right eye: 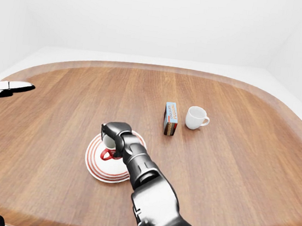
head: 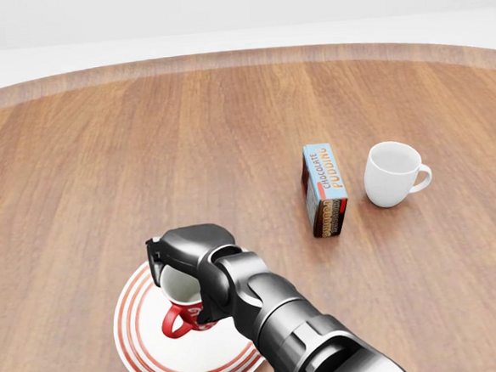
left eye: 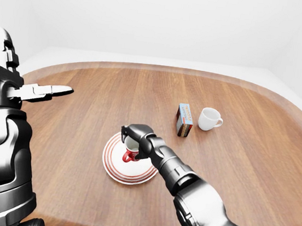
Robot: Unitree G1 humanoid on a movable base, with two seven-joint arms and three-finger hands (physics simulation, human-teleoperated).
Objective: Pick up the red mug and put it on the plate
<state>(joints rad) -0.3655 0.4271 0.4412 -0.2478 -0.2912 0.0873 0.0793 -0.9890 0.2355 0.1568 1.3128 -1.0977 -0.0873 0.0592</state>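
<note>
Now the right hand [head: 189,258] clasps the red mug [head: 186,305] from above, over the plate [head: 145,351].

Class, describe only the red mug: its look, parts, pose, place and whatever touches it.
The mug is glossy red with white markings on its side and a pale inside, ceramic by its look. It stands upright, mouth up, over the striped plate, its looped handle pointing toward the head view's left. The right hand closes over its rim from above, hiding much of the top. Whether its base already touches the plate cannot be told.
</note>
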